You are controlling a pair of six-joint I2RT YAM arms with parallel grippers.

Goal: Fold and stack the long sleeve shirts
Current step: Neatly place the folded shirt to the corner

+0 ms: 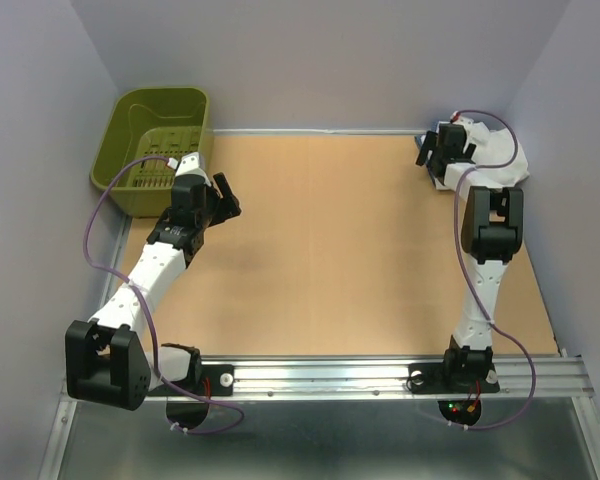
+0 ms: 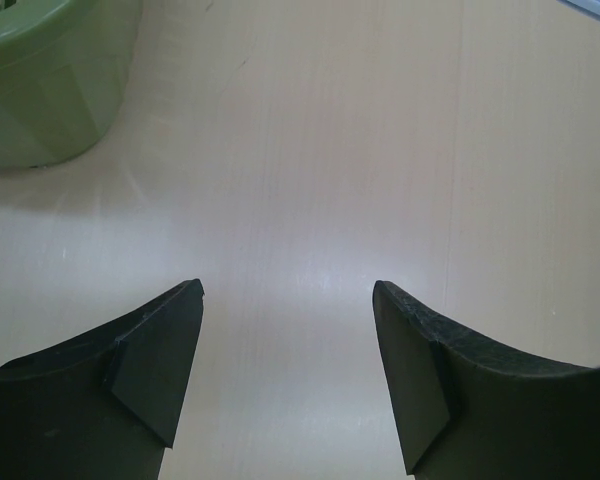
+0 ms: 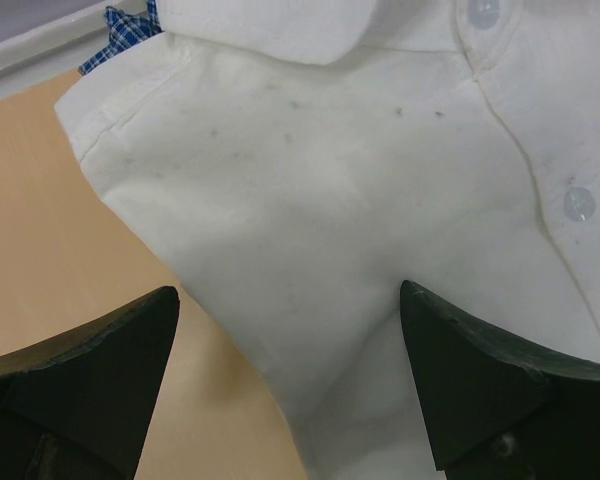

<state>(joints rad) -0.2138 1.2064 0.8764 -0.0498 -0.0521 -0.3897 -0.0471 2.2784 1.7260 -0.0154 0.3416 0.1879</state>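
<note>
1. Hovering low with its fingers spread wide apart, the right hand (image 3: 288,300) holds nothing. The white shirt (image 3: 360,180) fills the gap between its fingers, but I cannot tell whether the tips touch the cloth.
2. The white shirt lies bunched at the far right corner of the desk (image 1: 330,260), front side up, with its buttons (image 3: 578,203) running along the right of the wrist view.
3. A bit of blue checked cloth (image 3: 120,28) peeks out behind the white shirt's far edge. It is probably the second shirt, and most of it is hidden.
4. The white cloth looks thin, light and limp, so it should sag and drag when lifted, and a pinch may catch more than one layer. A stitched edge at the shoulder or collar seems a firmer hold than the loose middle. The buttons are hard and best avoided.
5. The left hand (image 2: 288,290) is also spread and bare, over plain desk beside the green basket (image 1: 160,140), well apart from both shirts.
</note>
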